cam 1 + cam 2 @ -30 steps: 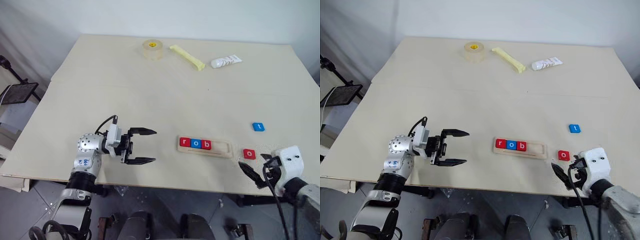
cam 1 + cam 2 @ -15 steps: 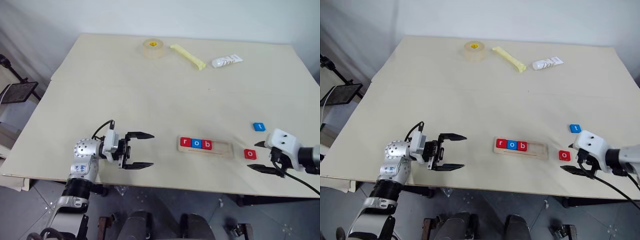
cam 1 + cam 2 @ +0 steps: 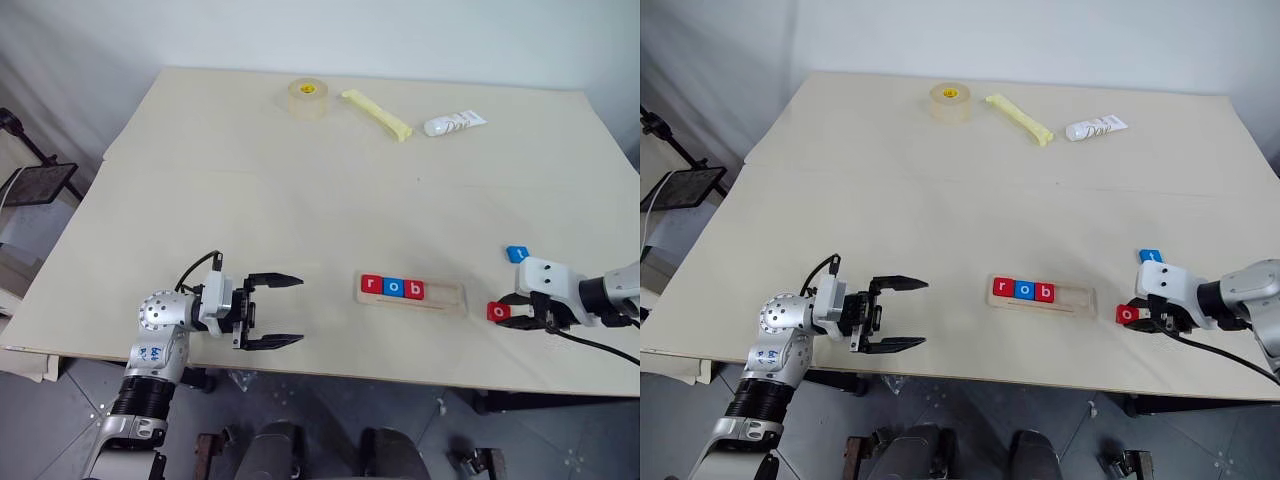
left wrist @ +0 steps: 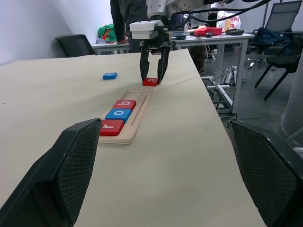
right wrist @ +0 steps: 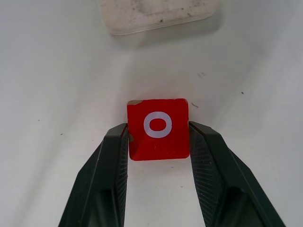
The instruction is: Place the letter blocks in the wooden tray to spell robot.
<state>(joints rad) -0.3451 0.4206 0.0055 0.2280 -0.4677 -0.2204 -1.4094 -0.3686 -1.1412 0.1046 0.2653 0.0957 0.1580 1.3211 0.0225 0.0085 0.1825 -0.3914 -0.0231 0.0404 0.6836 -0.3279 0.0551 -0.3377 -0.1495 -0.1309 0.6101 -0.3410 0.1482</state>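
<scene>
- The table (image 3: 300, 180), a broad pale board, carries everything
- The left gripper (image 3: 272, 311) hangs over the near edge of the table, well to the left of the tray, its two black fingers spread wide with nothing between them
- The right gripper (image 3: 506, 312) sits low at the near right of the table, its fingers drawn in against two opposite sides of the red o block (image 5: 158, 128), which lies flat on the board
- The wooden tray (image 3: 445, 297) lies near the front edge, between the two grippers; its left part holds a red r block (image 3: 371, 285), a blue o block (image 3: 392, 287) and a red b block (image 3: 412, 290) side by side, and its right part is bare
- At the far side lie a roll of tape (image 3: 306, 98), a yellow strip (image 3: 375, 113) and a white tube (image 3: 453, 122)
- The blue t block (image 3: 516, 254) lies on the board beyond the right gripper, apart from the tray
</scene>
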